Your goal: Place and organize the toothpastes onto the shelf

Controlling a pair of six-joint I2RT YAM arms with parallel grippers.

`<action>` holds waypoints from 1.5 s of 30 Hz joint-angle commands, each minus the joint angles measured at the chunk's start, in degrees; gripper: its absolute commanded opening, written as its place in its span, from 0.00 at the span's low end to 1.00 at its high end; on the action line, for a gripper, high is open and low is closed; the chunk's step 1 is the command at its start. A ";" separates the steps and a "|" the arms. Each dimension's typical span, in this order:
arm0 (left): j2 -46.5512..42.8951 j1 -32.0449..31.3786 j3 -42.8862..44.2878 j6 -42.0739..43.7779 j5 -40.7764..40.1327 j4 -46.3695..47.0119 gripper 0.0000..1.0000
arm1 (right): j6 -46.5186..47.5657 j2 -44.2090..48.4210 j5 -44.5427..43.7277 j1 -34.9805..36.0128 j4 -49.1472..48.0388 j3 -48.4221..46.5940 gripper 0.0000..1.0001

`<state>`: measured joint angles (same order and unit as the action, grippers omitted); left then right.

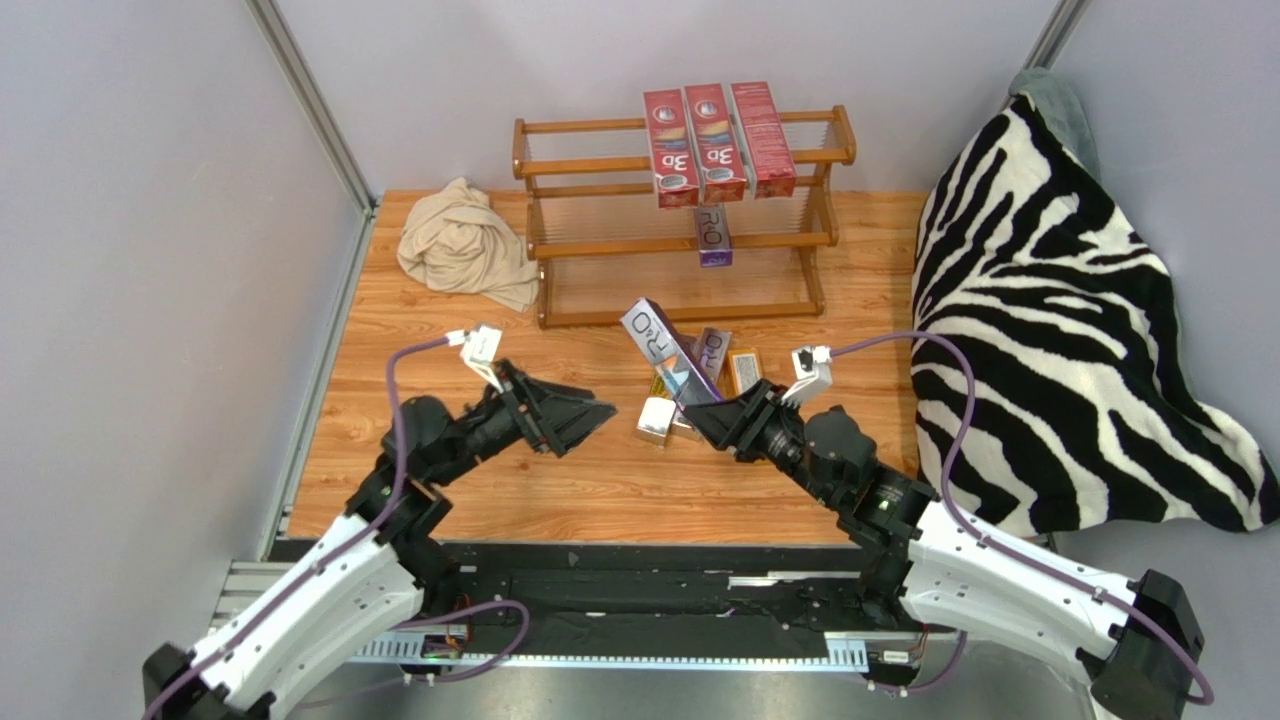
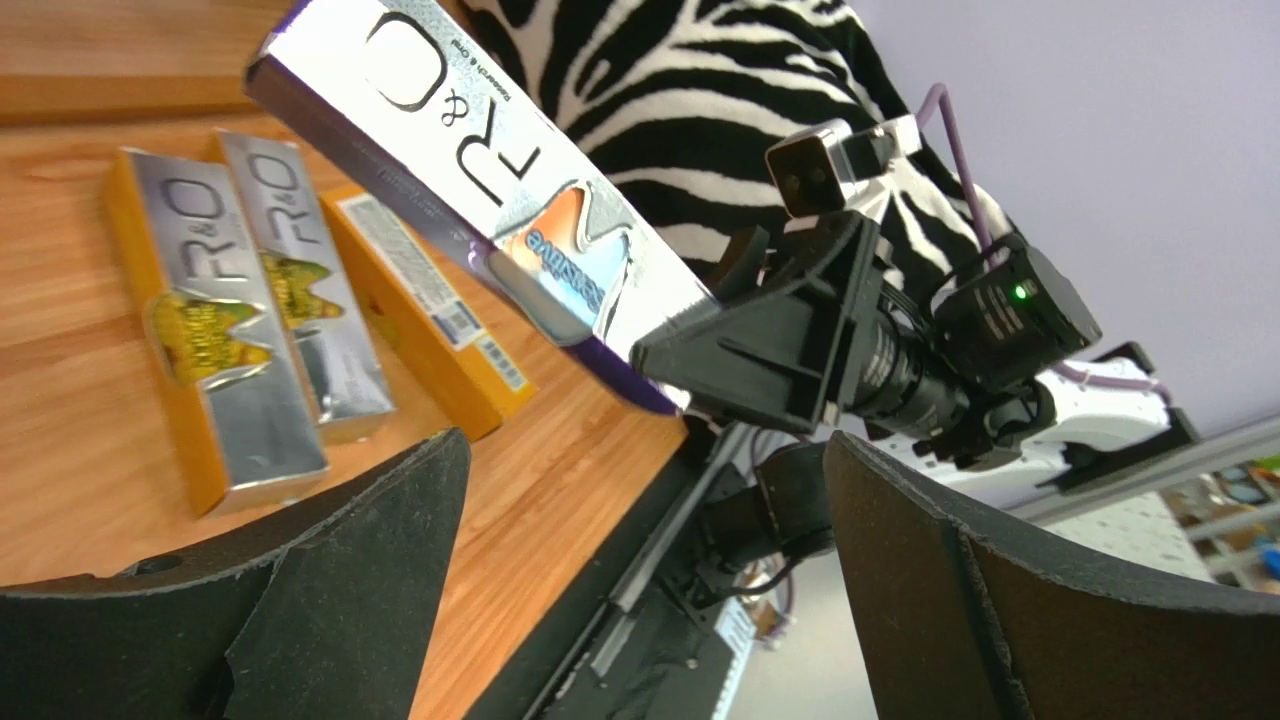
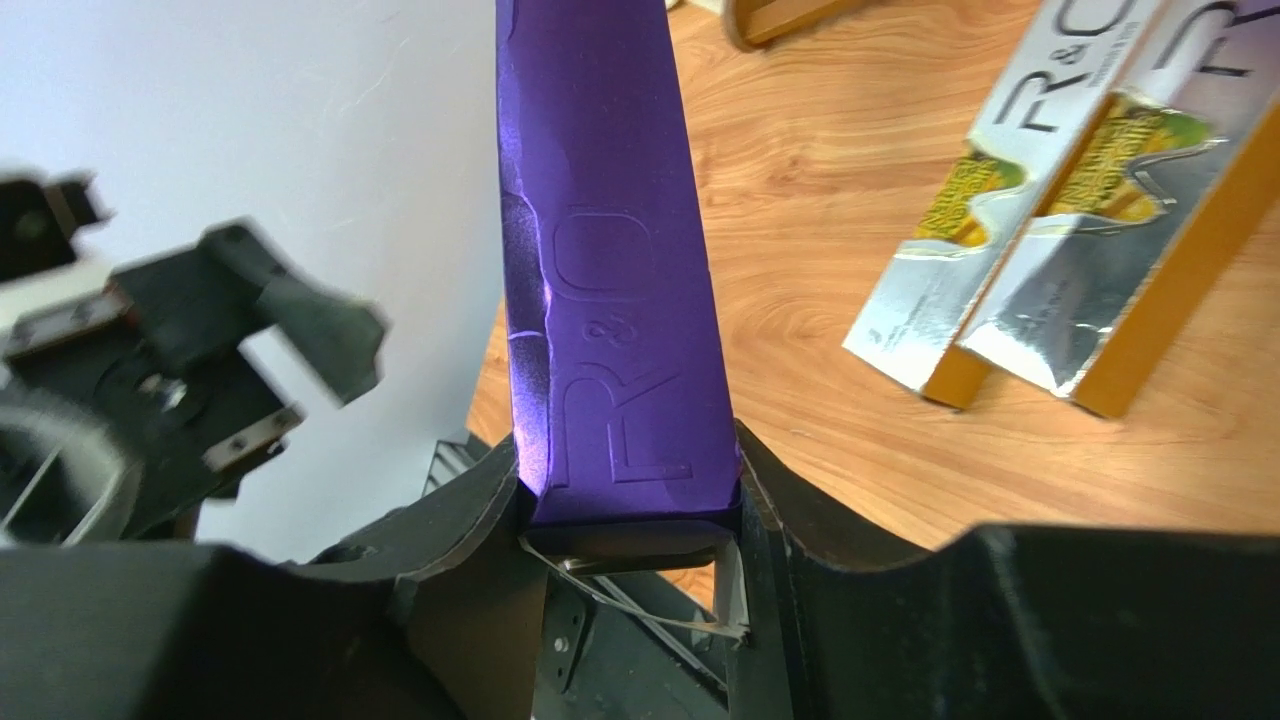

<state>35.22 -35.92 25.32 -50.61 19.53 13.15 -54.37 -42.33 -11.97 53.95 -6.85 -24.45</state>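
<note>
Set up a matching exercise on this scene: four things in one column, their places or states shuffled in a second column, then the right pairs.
Column one
1. red cartons
2. beige cloth
3. tilted silver-purple carton
4. left gripper

Column two
A. open, holding nothing
B. on the top tier of the shelf
C. clamped in the right gripper
D. crumpled on the table, left of the shelf

Pairs: 1-B, 2-D, 3-C, 4-A
</note>
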 commanded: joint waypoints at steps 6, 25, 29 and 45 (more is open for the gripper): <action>-11.85 -0.11 -1.15 6.49 -7.84 -21.94 0.99 | -0.13 3.12 7.30 -10.78 -1.06 -2.44 0.27; -11.67 -0.11 -1.59 5.26 -5.55 -20.62 0.99 | 1.20 1.64 28.66 -43.22 1.41 -5.70 0.27; -11.75 -0.03 -1.94 5.17 -5.73 -20.62 0.98 | -0.20 -6.52 32.17 -47.44 -2.97 -7.81 0.26; -13.34 -0.03 -4.31 4.56 -4.94 -20.62 0.98 | -2.32 -23.32 40.09 -55.54 -13.18 -18.79 0.25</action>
<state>22.33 -35.90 21.26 -46.06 14.33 -8.51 -55.22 -63.55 25.71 -0.32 -12.05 -39.07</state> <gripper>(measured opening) 0.978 0.421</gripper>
